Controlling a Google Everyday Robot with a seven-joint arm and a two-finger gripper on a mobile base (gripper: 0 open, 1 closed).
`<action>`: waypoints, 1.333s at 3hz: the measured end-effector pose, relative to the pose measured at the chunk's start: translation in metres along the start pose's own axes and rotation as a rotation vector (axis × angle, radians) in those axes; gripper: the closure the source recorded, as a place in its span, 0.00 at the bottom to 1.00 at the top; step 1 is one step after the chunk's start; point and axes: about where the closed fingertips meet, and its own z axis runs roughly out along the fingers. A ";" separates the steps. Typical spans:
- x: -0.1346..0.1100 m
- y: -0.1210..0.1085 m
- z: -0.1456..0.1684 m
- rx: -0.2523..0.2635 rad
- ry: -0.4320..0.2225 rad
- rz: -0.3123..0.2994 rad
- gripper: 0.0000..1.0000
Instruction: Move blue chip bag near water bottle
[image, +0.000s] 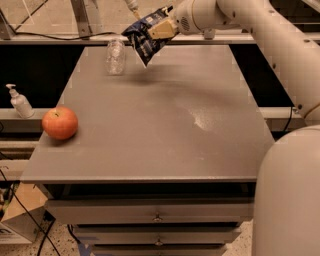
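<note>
The blue chip bag (143, 39) is a crinkly dark navy bag with white print, hanging above the far part of the grey table (150, 135). My gripper (161, 29) is shut on the bag's upper right edge and holds it in the air. The water bottle (115, 56) is small, clear and ribbed, and sits at the table's far left, just left of the bag with a small gap between them. My white arm reaches in from the upper right.
A red apple (60, 123) sits at the table's left edge. A white pump dispenser bottle (19, 101) stands on a shelf left of the table. Drawers (157, 212) run below the front edge. My robot body (290, 195) fills the lower right.
</note>
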 end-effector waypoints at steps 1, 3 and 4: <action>0.005 -0.002 0.014 -0.023 -0.001 0.042 0.82; 0.006 0.001 0.019 -0.032 0.001 0.042 0.35; 0.007 0.003 0.022 -0.036 0.002 0.042 0.12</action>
